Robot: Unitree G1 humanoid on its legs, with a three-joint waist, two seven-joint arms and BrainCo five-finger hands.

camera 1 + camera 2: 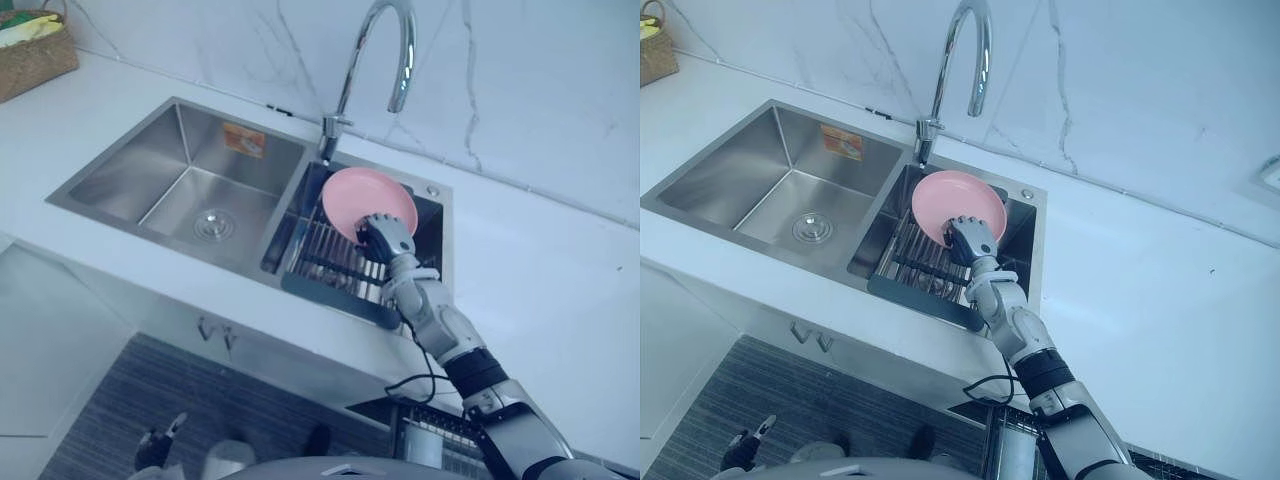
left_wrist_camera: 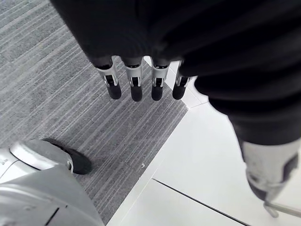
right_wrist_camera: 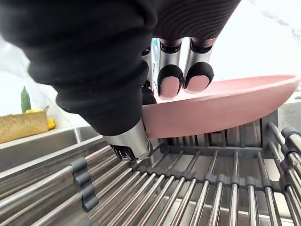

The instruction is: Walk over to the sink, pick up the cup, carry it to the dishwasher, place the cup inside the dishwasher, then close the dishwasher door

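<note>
A pink plate (image 1: 365,200) stands tilted over the dish rack (image 1: 330,265) in the right basin of the steel sink (image 1: 120,175). My right hand (image 1: 388,240) reaches over the counter edge and holds the plate's lower rim. In the right wrist view its fingertips (image 3: 183,77) press on the plate (image 3: 225,106) from above, with the thumb under the rim. The plate is just above the rack bars (image 3: 202,188). My left hand (image 2: 136,84) hangs low over the floor with straight fingers and nothing in it.
A tall curved faucet (image 1: 375,50) rises right behind the plate. The left basin (image 1: 200,200) holds only its drain. A wicker basket (image 1: 30,50) sits on the counter at far left. A wire rack (image 1: 430,430) shows below the counter edge by my right arm.
</note>
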